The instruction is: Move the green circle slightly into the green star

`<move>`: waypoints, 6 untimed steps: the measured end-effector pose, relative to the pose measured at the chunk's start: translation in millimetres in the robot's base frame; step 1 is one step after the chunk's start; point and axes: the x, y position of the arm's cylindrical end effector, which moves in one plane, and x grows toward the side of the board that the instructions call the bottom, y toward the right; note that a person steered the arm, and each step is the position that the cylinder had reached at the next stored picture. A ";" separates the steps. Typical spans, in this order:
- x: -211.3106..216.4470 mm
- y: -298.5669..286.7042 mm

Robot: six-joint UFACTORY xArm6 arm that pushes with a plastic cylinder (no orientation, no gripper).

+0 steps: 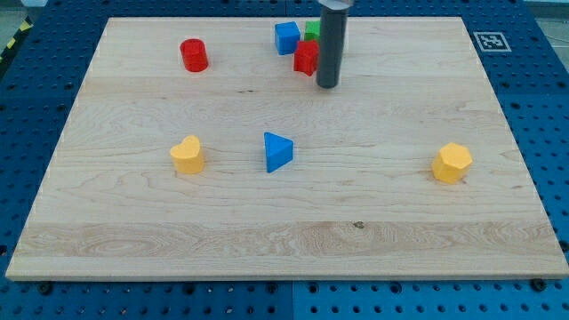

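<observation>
A green block (312,31) is peeking out near the view's top edge, just a small bright sliver of it, wedged behind a red block (306,57) and cut off on its right by the rod (shape impossible to call, circle or star, with so little showing). A blue block (286,37), cube-like, is sitting just to its left, touching or nearly touching the red one. My tip (327,85) is resting on the wooden board (284,222) just right of the red block, below the green one; there is no pincer here, only the rod. Farther left a red cylinder (194,55) is standing alone. Lower down, a yellow heart (188,154), a blue triangle (277,151) and a yellow hexagon (452,163) are sitting well apart.
</observation>
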 end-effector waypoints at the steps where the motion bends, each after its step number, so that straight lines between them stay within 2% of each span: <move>1: 3.3 5.9; 3: -16.9 50.8; 4: -44.5 40.8; 6: -51.5 21.1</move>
